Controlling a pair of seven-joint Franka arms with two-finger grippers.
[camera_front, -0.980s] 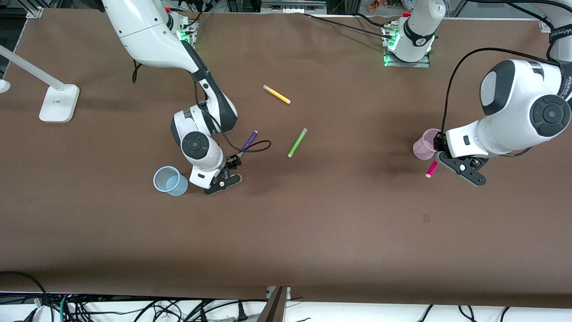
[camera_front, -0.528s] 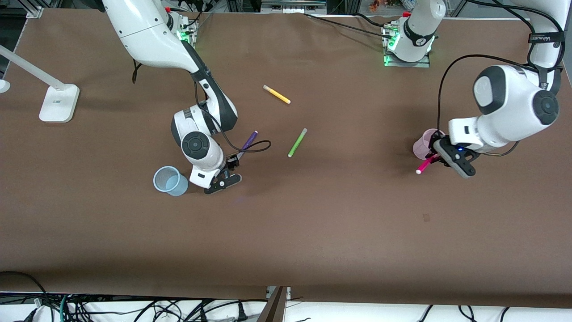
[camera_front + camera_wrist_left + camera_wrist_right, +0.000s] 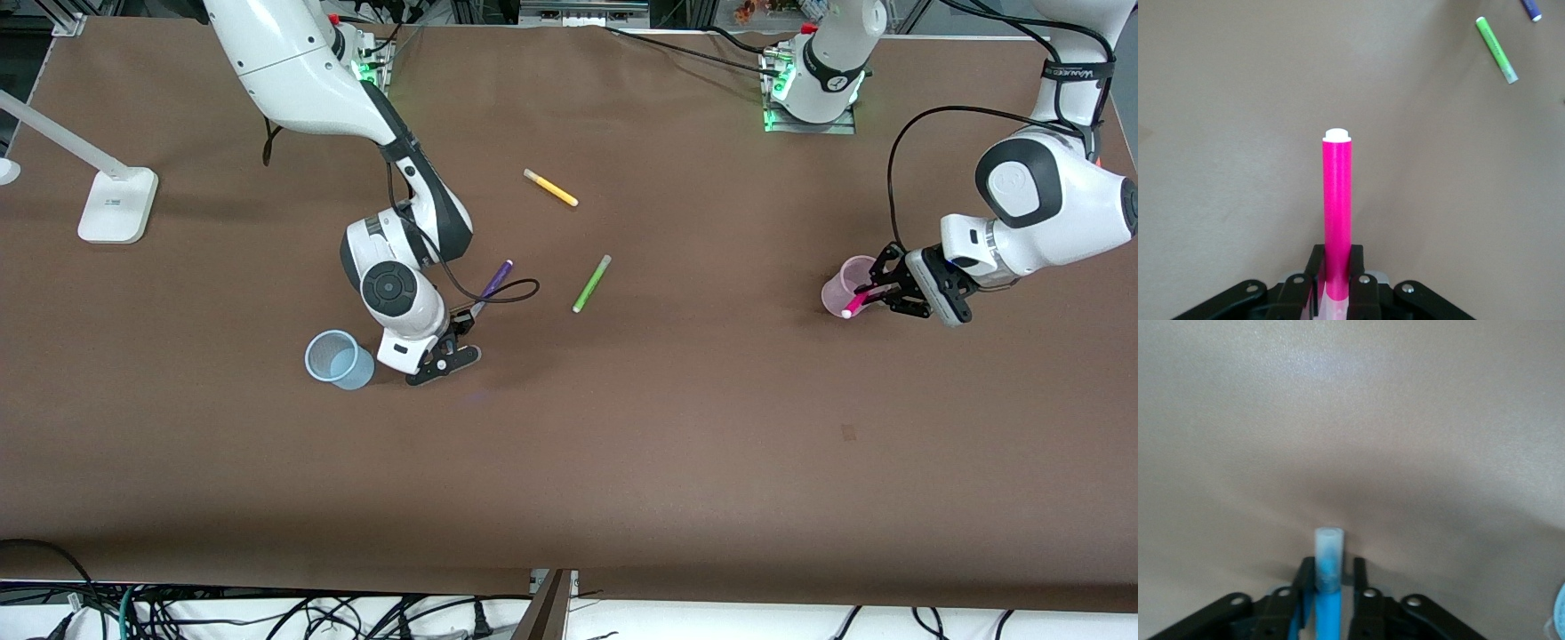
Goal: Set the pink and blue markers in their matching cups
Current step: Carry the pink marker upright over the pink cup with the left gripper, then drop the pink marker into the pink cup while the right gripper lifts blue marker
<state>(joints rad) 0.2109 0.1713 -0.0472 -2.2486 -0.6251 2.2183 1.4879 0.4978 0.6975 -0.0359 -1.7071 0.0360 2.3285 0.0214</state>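
Two grippers at markers: left gripper (image 3: pixel 880 291) clamped on pink marker (image 3: pixel 856 302) over pink cup (image 3: pixel 845 285); right gripper (image 3: pixel 455 331) closing on blue marker (image 3: pixel 1326 587), low over bench (image 3: pixel 622 444) beside blue cup (image 3: pixel 338 359).

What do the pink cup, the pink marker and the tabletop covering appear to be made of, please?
Pink cup: probably thin translucent plastic, since the brown surface shows through its wall. Pink marker, gripped in the left gripper: smooth glossy plastic, judging by its even sheen. Table: matte brown covering, finely grained, possibly vinyl or leatherette.
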